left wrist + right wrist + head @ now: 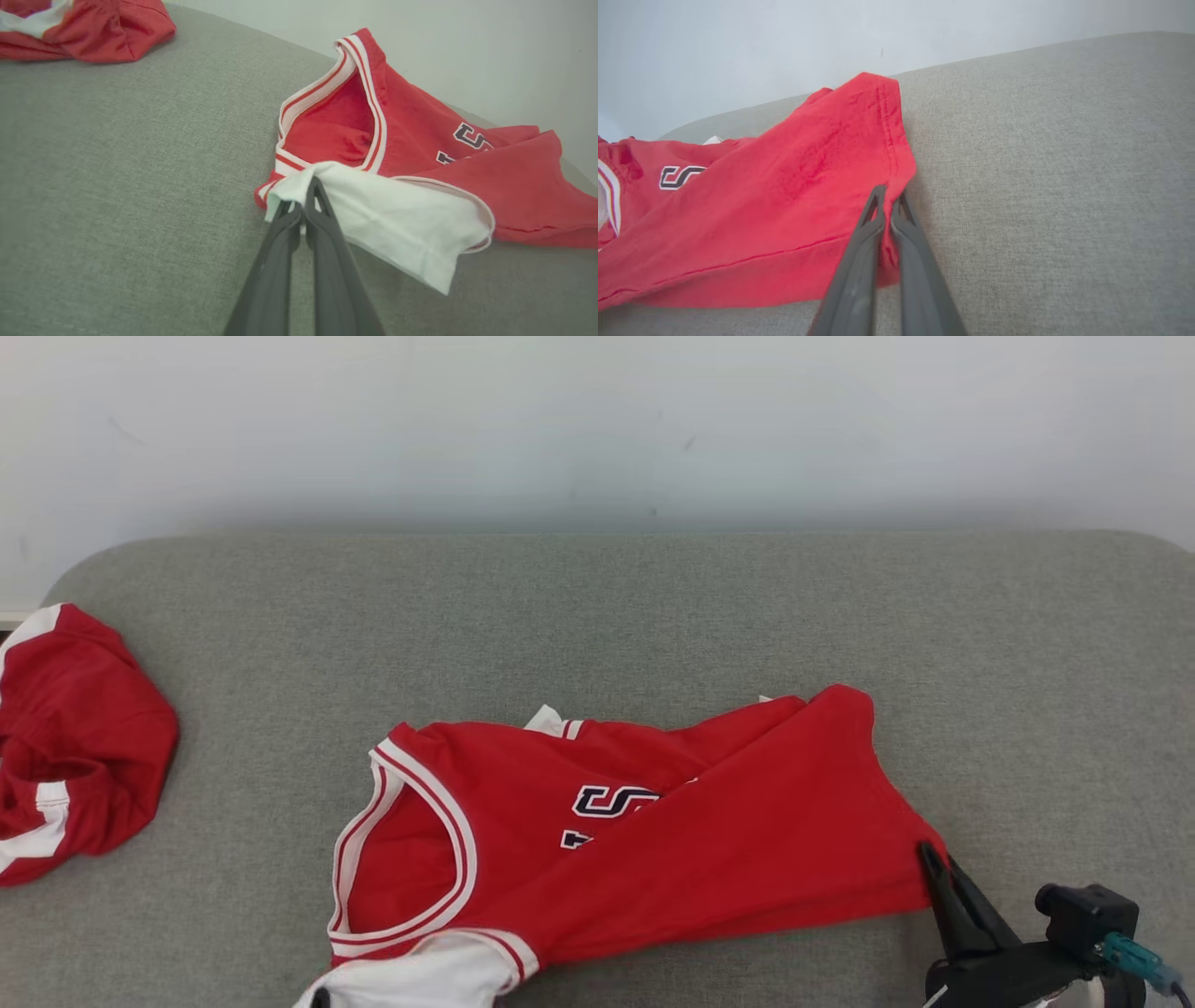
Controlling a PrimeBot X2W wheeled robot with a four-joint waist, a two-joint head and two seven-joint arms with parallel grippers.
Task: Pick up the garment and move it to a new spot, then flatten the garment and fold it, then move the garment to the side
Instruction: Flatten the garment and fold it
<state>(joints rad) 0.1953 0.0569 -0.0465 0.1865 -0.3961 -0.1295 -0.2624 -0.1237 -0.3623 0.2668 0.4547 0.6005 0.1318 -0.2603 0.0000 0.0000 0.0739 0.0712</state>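
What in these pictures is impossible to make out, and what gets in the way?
1. The dark lettering on the red jersey with striped white collar: in every view, a folded-over red layer covers most of the letters.
2. The crumpled red-and-white garment on the grey cushion: in the head view, the left edge cuts it off.
3. The jersey's white sleeve: in the head view, the bottom edge cuts it off.
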